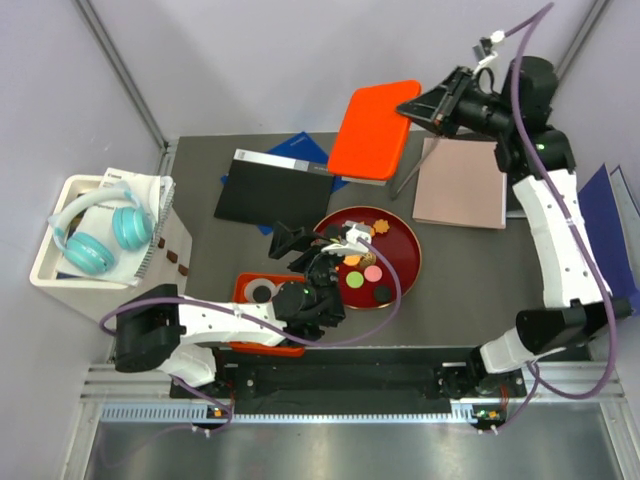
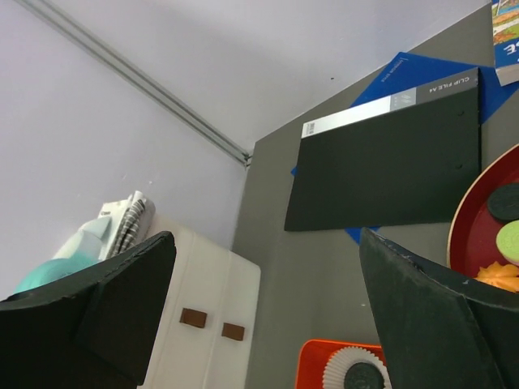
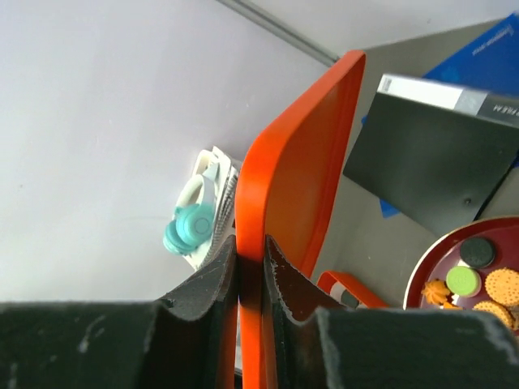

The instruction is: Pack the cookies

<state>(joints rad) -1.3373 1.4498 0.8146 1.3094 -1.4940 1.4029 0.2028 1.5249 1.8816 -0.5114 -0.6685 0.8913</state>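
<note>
Raised high over the far edge of the table point(image 1: 460, 290), the right hand point(image 1: 413, 108) is nearest the overhead view; its fingers point(image 3: 212, 284) are pressed onto the edge of an orange lid point(image 1: 372, 130), pinching it and holding it in the air, tilted. The table is dark grey. At its left edge stands a white box point(image 1: 50, 270) with teal headphones point(image 1: 95, 235) lying on top. A black folder point(image 1: 275, 188) lies toward the far left of the table, overlapping a blue folder point(image 1: 300, 150), and a pink notebook point(image 1: 462, 185) lies toward the far right corner. A round red tray point(image 1: 405, 262) sits mid-table, closer to the near edge, and carries the cookies point(image 1: 365, 272): black, green, orange and pink discs and an orange flower shape. An orange box point(image 1: 243, 287) sits near the near left corner, just beside the tray; inside it a white paper cup point(image 2: 345, 369) holds one black cookie point(image 2: 362, 378). The left hand point(image 1: 285, 245) hovers over the gap between box and tray, fingers spread wide, gripping nothing
</note>
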